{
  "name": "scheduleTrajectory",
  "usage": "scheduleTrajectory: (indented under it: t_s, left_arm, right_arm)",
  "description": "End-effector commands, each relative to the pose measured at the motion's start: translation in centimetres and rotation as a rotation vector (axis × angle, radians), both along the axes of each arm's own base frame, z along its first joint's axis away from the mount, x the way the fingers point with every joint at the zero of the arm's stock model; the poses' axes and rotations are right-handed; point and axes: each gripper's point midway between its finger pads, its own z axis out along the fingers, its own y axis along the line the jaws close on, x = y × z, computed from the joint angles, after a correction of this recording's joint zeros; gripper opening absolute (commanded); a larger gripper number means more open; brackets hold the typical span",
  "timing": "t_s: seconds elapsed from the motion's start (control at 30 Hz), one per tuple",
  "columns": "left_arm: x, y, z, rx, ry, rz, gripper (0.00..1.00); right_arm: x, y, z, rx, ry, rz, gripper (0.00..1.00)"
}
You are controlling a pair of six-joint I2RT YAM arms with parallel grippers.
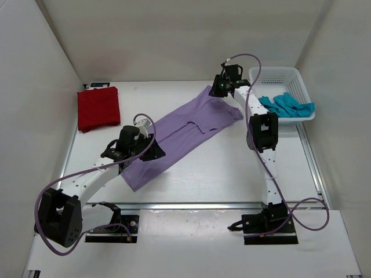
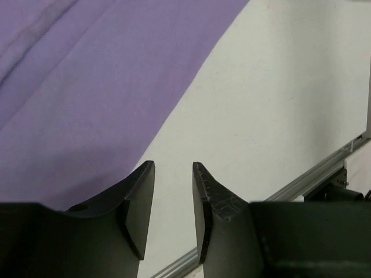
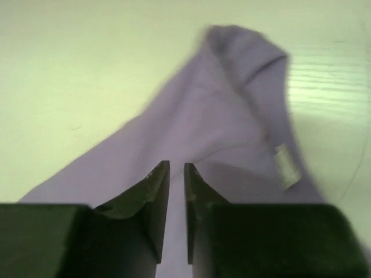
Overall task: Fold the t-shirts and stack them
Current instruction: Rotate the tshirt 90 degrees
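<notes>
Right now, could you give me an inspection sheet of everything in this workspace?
Surface: white table, metal rails along its edges.
Job's things: dark red t-shirt folded, far left; lavender t-shirt spread diagonally mid-table; teal t-shirt crumpled in the basket.
Clutter: white mesh basket, far right.
Grippers: left gripper open, empty, at the lavender shirt's edge; right gripper nearly closed at its collar end, grip unclear.
Cables: purple cables loop along both arms.
Surroundings: plain white walls.
</notes>
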Motion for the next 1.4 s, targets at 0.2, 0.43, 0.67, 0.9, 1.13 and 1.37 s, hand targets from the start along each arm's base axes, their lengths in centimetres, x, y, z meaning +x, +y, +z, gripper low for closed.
scheduleTrajectory:
  t_s: [0.2, 0.43, 0.67, 0.9, 1.13, 1.37]
  left_arm:
    - [-1.3, -1.5, 1.2, -0.016, 0.006, -0.135, 0.40]
    - [0.8, 0.3, 2.5, -0.022, -0.019, -0.038, 0.35]
    - [1.3, 0.7, 3.0, -0.019, -0.030, -0.014, 0.35]
    - [1.5, 0.9, 3.0, -0.010, -0.042, -0.011, 0.35]
    - [1.1, 0.5, 1.7, 0.025, -0.015, -0.026, 0.37]
    - [-1.8, 0.1, -2.5, 0.075, 0.090, -0.063, 0.49]
  right_arm:
    - [-23.2, 4.4, 15.4, 0.110, -0.244, 0.165, 0.38]
    - [-33.0, 12.4, 5.7, 0.238, -0.081, 0.257, 0.38]
    - [-33.7, 15.4, -0.5, 0.171, 0.021, 0.180, 0.39]
    - [-31.7, 15.8, -4.9, 0.147, 0.145, 0.120, 0.38]
    - [-33.6, 8.4, -3.8, 0.128, 0.168, 0.114, 0.00]
    - [-35.9, -1.6, -1.8, 0.058, 0.207, 0.052, 0.39]
